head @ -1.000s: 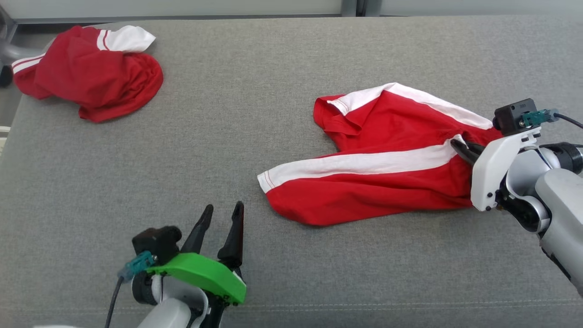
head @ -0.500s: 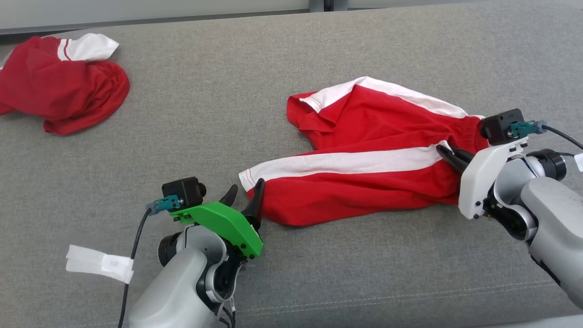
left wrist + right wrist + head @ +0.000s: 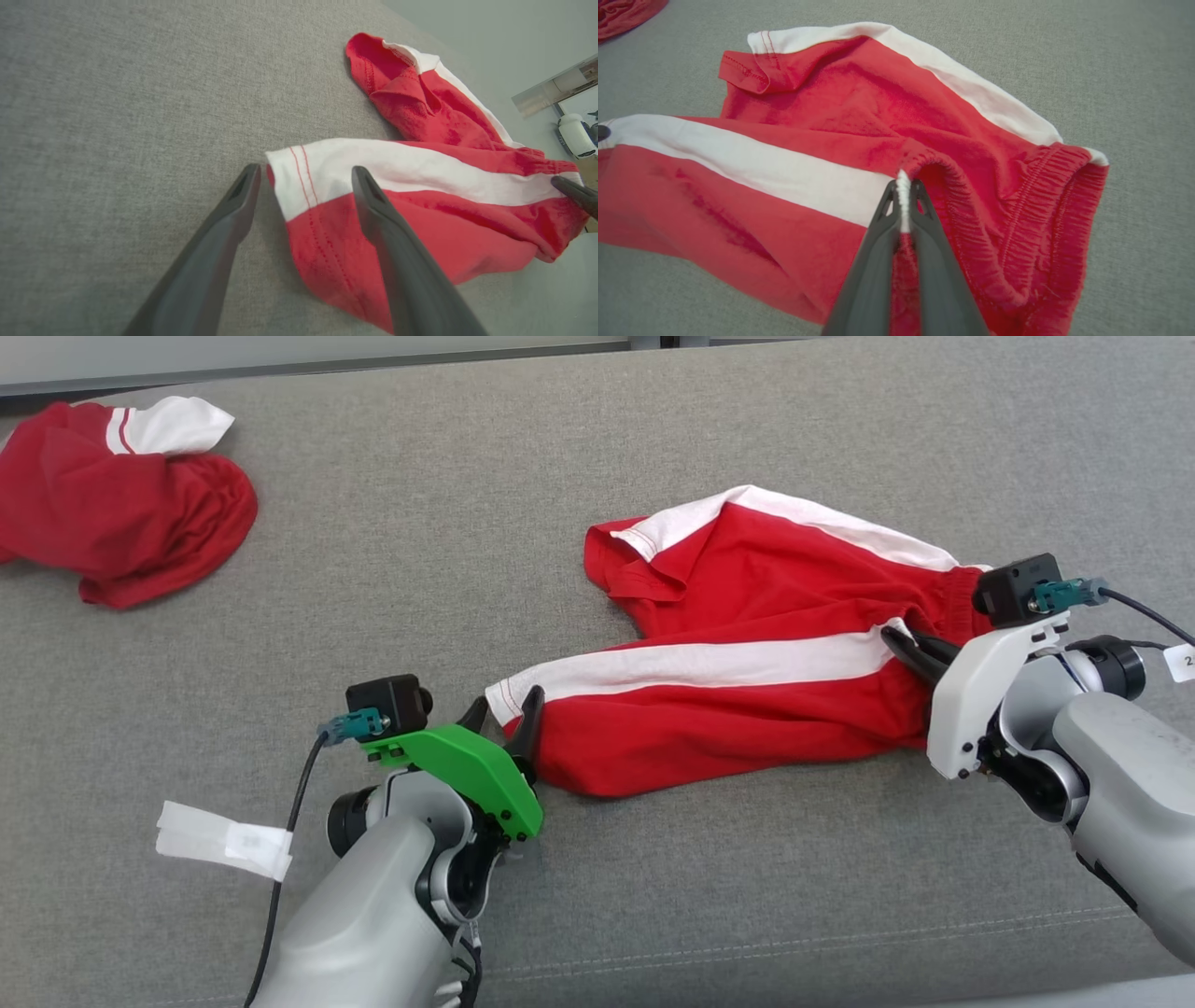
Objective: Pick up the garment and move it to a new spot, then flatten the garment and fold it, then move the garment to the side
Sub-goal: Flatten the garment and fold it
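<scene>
Well off to the left of the left claw (image 3: 505, 702), a second garment (image 3: 121, 513) lies bundled. The garment (image 3: 747, 709) itself, red shorts with a white stripe down each leg, stretches rumpled on the surface (image 3: 448, 523) from one claw to the other. Its near leg hem sits between the spread fingers of the left claw, which is released and grasps nothing. At the other end the right claw (image 3: 892, 637) is clenched on the waistband (image 3: 1017, 210), where the white stripe ends. The surface is grey woven cloth with a stitched seam along its near edge; a pale band (image 3: 280, 355) runs beyond its far edge. The left wrist view brings out two lines of red stitching on the hem and a white object (image 3: 574, 135), too small to name, beyond the surface. The right wrist view shows the gathered elastic gaping right of the pinched fold.
</scene>
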Tool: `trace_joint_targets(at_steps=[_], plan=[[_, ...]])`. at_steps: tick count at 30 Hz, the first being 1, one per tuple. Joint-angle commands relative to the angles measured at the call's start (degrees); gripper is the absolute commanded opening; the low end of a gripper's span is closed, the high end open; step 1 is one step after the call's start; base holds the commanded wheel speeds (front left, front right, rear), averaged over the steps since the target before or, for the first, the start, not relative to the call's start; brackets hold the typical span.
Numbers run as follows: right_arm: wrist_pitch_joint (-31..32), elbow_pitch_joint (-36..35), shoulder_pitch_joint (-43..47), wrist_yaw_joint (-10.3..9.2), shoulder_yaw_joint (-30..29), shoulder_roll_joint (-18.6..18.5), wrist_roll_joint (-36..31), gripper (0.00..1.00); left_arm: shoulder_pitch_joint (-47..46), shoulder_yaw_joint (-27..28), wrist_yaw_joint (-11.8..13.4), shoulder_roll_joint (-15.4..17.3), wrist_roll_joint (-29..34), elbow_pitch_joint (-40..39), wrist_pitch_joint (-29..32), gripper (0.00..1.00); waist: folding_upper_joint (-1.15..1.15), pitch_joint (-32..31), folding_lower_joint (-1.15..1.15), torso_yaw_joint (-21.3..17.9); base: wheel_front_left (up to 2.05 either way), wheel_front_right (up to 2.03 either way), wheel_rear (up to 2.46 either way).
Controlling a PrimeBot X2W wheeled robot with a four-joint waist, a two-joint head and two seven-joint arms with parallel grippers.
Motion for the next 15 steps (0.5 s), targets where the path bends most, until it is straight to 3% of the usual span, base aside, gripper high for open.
trace_joint_targets(at_steps=[1,10,12,13,14,15], plan=[[-0.6,0.3,-0.6,-0.06,0.3,0.0,0.6,0.00,-1.2,-0.1,-0.6,-0.4,-0.3,0.3,-0.4,1.00,0.00,0.0,0.00,0.0,0.00,0.00,0.00],[-1.9,1.4,-1.6,-0.06,2.1,0.1,1.8,0.00,-2.9,-1.1,-1.5,-0.9,-1.6,1.8,-0.2,0.98,0.00,0.1,0.00,-0.1,0.00,0.00,0.00],[-2.2,1.5,-1.8,-0.06,2.5,0.2,2.1,0.00,-3.4,-0.9,-1.7,-1.0,-2.2,2.0,-0.5,0.93,0.00,0.2,0.00,-0.3,0.00,0.00,0.00],[-2.3,1.6,-1.9,-0.06,2.8,0.3,2.2,0.00,-3.5,-0.7,-1.9,-1.1,-2.6,2.1,-0.6,0.84,0.00,0.3,0.00,-0.4,0.00,0.00,0.00],[-2.3,1.6,-1.9,-0.06,2.8,0.3,2.2,0.00,-3.5,-0.7,-1.9,-1.1,-2.6,2.1,-0.6,0.84,0.00,0.3,0.00,-0.4,0.00,0.00,0.00],[-2.5,1.7,-2.0,-0.06,3.0,0.4,2.2,0.00,-3.6,-0.7,-2.1,-1.1,-3.0,2.2,-0.5,0.76,0.00,0.3,0.00,-0.4,0.00,0.00,0.00]])
